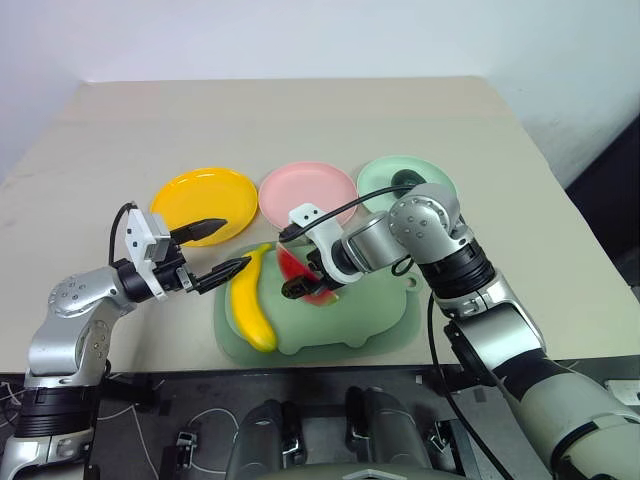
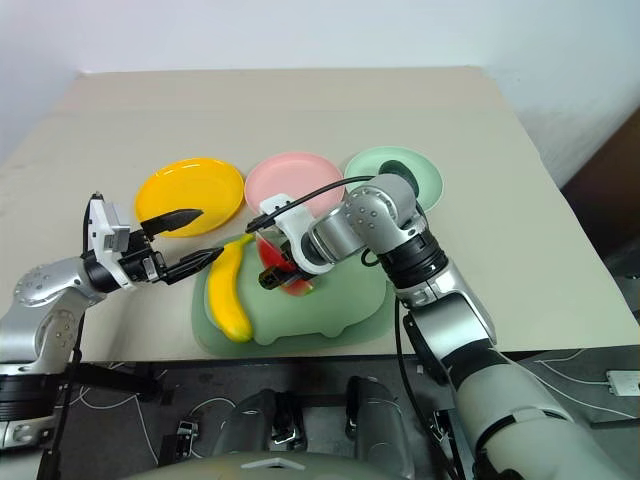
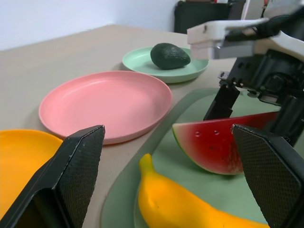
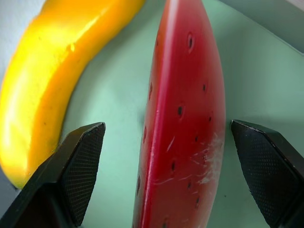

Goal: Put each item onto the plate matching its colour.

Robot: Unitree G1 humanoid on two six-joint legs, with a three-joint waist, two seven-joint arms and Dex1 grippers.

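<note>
1. One item of three is judged done: the small dark green toy avocado [image 3: 170, 55] is seen lying on the pale mint green round plastic plate [image 3: 142, 61], at the right end of the row of plates on the beige counter [image 1: 300, 110].

2. The pink round plastic plate [image 1: 307, 192], in the middle of the row, is bare. The red toy watermelon wedge with green rind [image 4: 183, 123] is not yet on it; it lies on the large green rounded mat [image 1: 370, 320], near the mat's far edge and just in front of the pink plate.

3. The yellow-orange round plastic plate [image 1: 203, 198], at the left end, is bare as well. The curved yellow toy banana [image 1: 252, 300] lies along the mat's left side, beside the wedge but apart from it.

4. The right claw [image 4: 171, 175] is angled down over the watermelon wedge, one black finger on each side. In the right wrist view a gap of mat is seen between each finger and the fruit, so the jaws are apart and nothing is clamped.

5. The left claw [image 1: 222, 247] is held level above the counter between the yellow-orange plate and the banana's far tip. Its fingers are spread wide and empty.

6. Judgement: the watermelon is the step in hand, with the grasp not yet made; the banana is left after it. Two placements remain.
</note>
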